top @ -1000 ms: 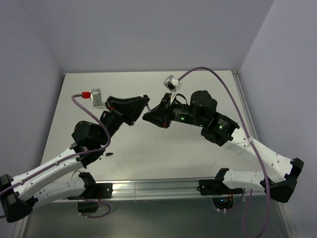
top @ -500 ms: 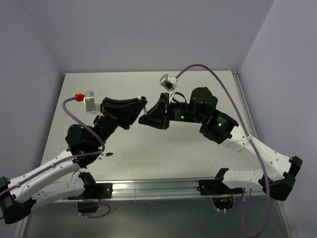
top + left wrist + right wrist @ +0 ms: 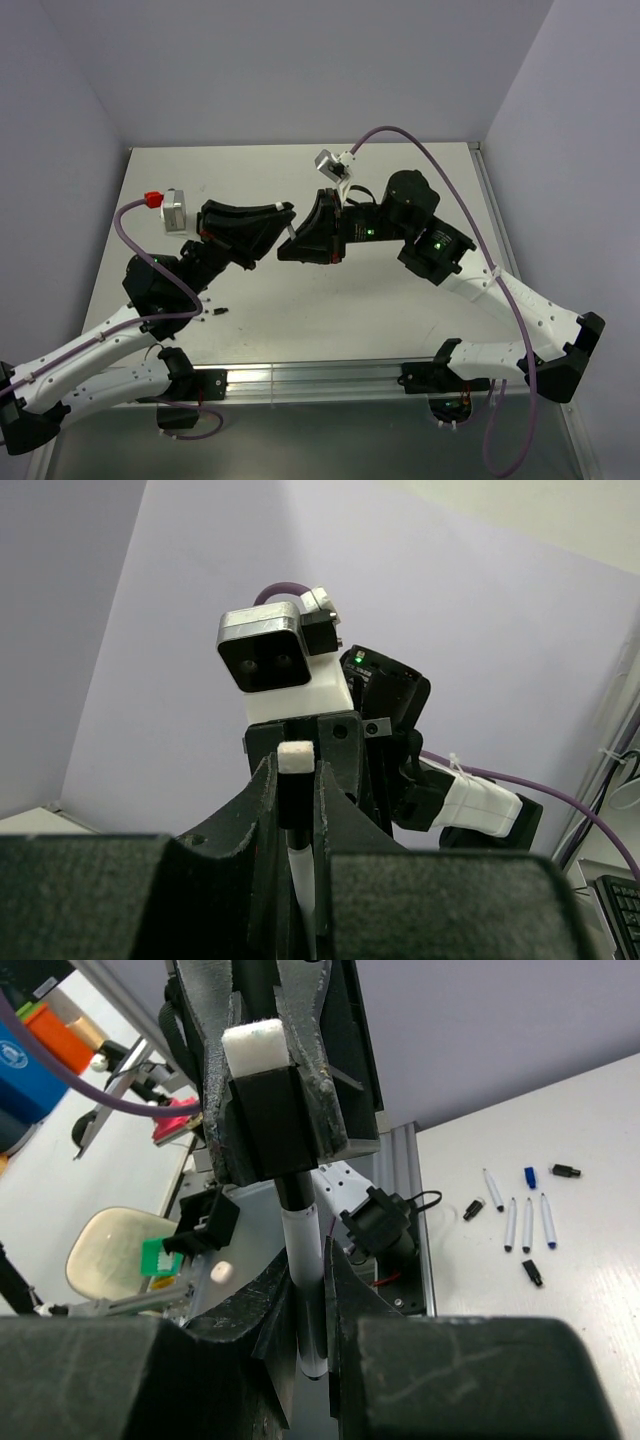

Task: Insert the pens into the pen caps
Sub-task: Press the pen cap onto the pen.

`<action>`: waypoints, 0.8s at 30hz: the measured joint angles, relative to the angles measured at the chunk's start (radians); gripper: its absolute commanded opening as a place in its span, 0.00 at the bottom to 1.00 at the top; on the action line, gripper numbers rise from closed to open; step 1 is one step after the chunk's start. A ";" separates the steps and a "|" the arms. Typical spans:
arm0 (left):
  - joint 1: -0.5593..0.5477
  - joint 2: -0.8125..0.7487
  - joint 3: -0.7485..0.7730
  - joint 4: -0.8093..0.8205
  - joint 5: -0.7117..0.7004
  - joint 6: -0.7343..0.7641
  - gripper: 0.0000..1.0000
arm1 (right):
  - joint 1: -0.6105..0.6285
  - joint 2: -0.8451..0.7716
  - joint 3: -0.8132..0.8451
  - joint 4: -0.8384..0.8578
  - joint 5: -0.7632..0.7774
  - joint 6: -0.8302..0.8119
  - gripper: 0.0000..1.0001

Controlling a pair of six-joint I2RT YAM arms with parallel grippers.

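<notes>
My left gripper (image 3: 288,216) and right gripper (image 3: 284,249) meet tip to tip in mid-air above the table's middle. In the left wrist view my left gripper (image 3: 296,785) is shut on a black pen cap (image 3: 296,800) with a white end. In the right wrist view my right gripper (image 3: 320,1275) is shut on a white-barrelled pen (image 3: 305,1290). The pen's dark end runs into the cap (image 3: 270,1100). Loose pens (image 3: 528,1225) lie side by side on the table, with a blue cap (image 3: 529,1176) and black caps (image 3: 565,1171) near them.
One small black cap (image 3: 217,312) lies on the white table (image 3: 400,310) beside the left arm. In the top view the left arm hides most of the other pens. Purple cables arc over both wrists. A metal rail (image 3: 320,378) runs along the near edge.
Both grippers, still joined at the tips, have drifted left and slightly nearer. The left wrist has swung left and the right wrist has reached further left.
</notes>
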 measured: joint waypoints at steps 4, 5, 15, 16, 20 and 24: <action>-0.003 -0.013 0.001 -0.015 0.006 0.000 0.00 | -0.009 0.002 0.000 0.008 -0.033 0.008 0.00; -0.003 -0.018 0.001 -0.024 0.006 0.000 0.00 | -0.009 0.002 0.000 0.006 -0.034 0.004 0.00; -0.003 -0.027 -0.016 -0.045 -0.050 -0.026 0.00 | 0.000 -0.001 0.034 -0.103 0.061 -0.087 0.00; -0.003 -0.027 -0.023 -0.039 -0.061 -0.035 0.00 | 0.005 -0.003 0.035 -0.117 0.083 -0.099 0.00; -0.017 -0.024 -0.047 -0.024 -0.123 -0.067 0.00 | 0.020 -0.005 0.052 -0.186 0.163 -0.145 0.00; -0.039 -0.014 -0.052 -0.026 -0.193 -0.087 0.00 | 0.035 -0.009 0.062 -0.231 0.248 -0.183 0.00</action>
